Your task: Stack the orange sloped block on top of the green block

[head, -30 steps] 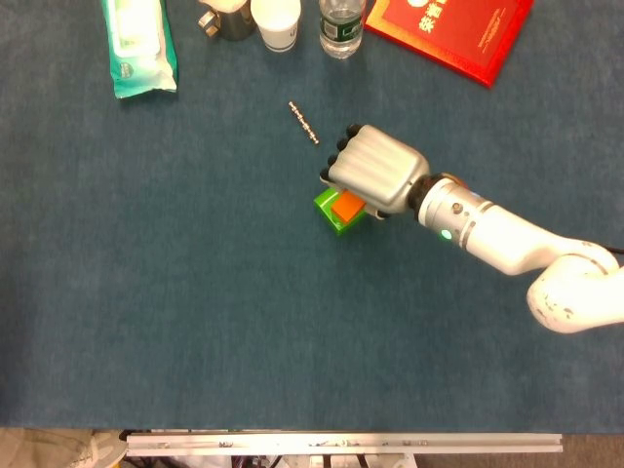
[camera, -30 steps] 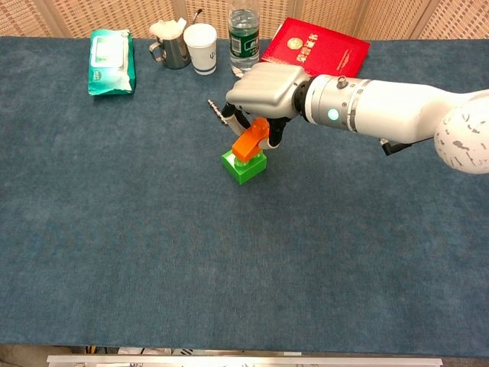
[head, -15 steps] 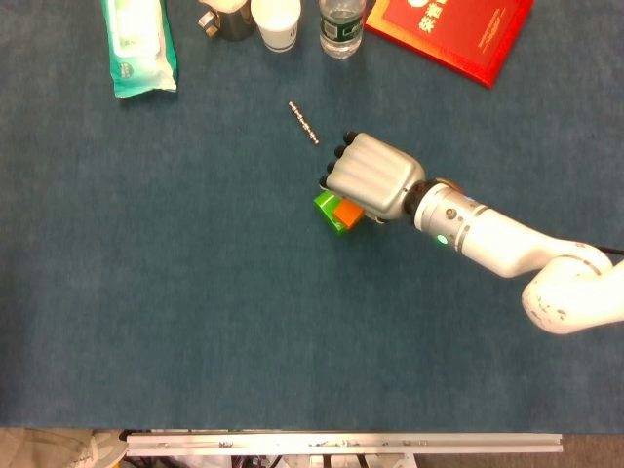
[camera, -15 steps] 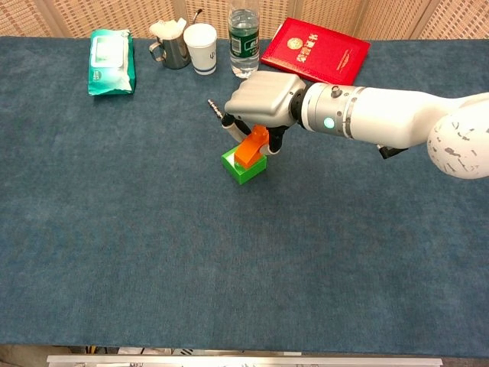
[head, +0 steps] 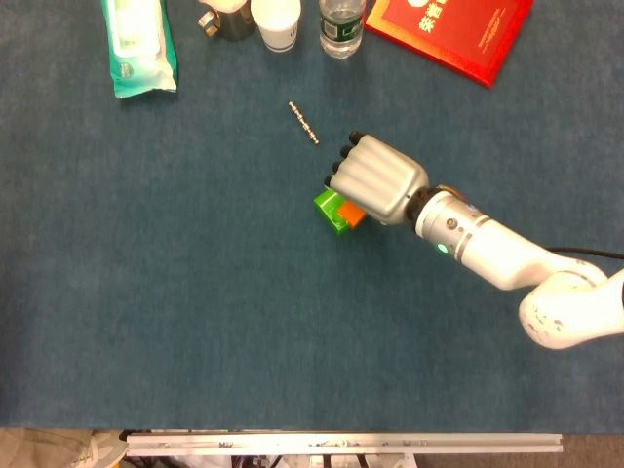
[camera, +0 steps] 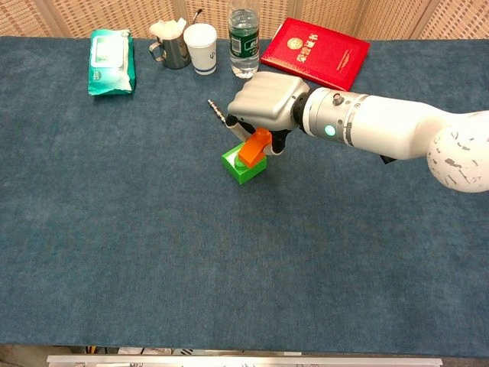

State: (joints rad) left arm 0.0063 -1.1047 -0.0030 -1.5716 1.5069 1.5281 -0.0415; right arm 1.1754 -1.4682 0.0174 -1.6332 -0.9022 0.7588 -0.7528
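The orange sloped block (camera: 253, 146) now sits lower than one second ago: in the chest view its underside meets the top of the green block (camera: 243, 165), where earlier it hung tilted above it. It remains pinched between the fingers (camera: 273, 142) of the right hand (camera: 265, 99), which has descended with it and whose back covers most of the block in the head view, leaving only an orange corner (head: 351, 214) exposed beside the green block (head: 331, 211). The block's long axis runs from near-left to far-right in the chest view, with its higher end toward the hand and its lower end toward the near-left. The green block stands on the worktop (camera: 153, 252), near the centre and unmoved since the earlier frames. The worktop is covered with dark blue carpet-like fabric; a metal rail (head: 341, 444) edges its near side. A small metal rod (head: 304, 122) lies just beyond the hand. Along the far edge stand a green wet-wipe pack (camera: 111, 60), a metal mug (camera: 171, 47), a white paper cup (camera: 201, 47), a water bottle (camera: 244, 42) and a red booklet (camera: 315, 50). A woven tan panel (camera: 99, 14) backs the worktop. The left hand appears in neither view.
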